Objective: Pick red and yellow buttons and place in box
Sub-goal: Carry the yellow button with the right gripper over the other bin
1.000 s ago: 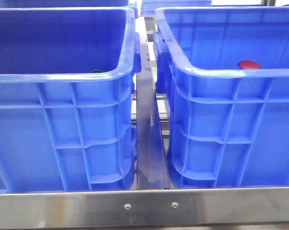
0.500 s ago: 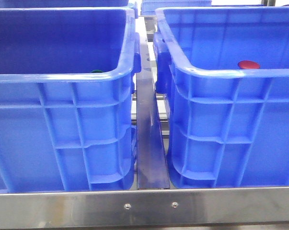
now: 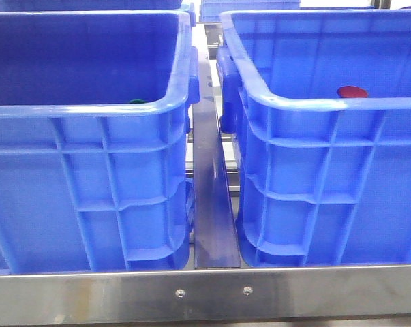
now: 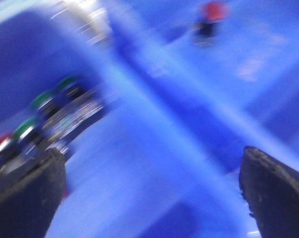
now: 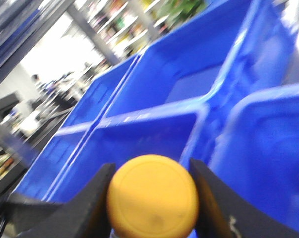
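Note:
The red button (image 3: 352, 92) lies inside the right blue box (image 3: 328, 103); only its cap shows over the near rim. The blurred left wrist view shows it (image 4: 212, 14) on its black base on the box floor, far beyond my left gripper (image 4: 151, 193), which is open and empty above a blue rim. My right gripper (image 5: 153, 198) is shut on the yellow button (image 5: 152, 194), with a black finger on each side of its cap, held above blue crates. Neither gripper shows in the front view.
The left blue crate (image 3: 89, 112) holds a green-capped piece (image 3: 137, 101) just behind its near rim. Several green and red capped pieces (image 4: 37, 121) show blurred in the left wrist view. A metal bar (image 3: 212, 204) runs between the crates. More blue crates (image 5: 189, 74) stand behind.
The right box and the red button in it have shifted very slightly left in the front view. No arm has come into that view.

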Robot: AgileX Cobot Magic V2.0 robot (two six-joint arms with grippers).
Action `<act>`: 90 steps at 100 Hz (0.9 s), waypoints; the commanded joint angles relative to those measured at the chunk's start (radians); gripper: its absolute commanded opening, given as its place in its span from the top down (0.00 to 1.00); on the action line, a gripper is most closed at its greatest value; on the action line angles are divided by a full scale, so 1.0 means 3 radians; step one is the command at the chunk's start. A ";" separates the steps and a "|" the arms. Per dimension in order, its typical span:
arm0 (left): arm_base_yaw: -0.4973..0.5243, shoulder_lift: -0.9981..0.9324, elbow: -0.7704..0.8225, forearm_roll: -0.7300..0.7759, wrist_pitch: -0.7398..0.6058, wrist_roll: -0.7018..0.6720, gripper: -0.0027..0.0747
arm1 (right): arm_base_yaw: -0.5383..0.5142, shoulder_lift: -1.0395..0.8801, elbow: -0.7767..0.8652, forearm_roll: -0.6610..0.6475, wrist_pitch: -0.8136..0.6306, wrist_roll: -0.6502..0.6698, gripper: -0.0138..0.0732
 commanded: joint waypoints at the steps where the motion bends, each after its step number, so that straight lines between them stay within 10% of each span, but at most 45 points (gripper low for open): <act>1: 0.0251 -0.0249 0.0099 0.0098 -0.0297 -0.0181 0.11 | -0.0179 -0.0134 -0.0113 0.0239 0.0132 -0.0053 0.68; 55: 0.2130 -0.1633 0.1024 0.0098 -0.0296 -0.0216 0.15 | -0.0476 -0.0162 -0.0113 -0.0182 -0.0735 -0.0460 0.68; 90: 0.2307 -0.2250 0.1356 0.0098 -0.0310 -0.0216 0.88 | -0.0476 -0.0027 -0.0113 0.0035 -0.1904 -0.1342 0.68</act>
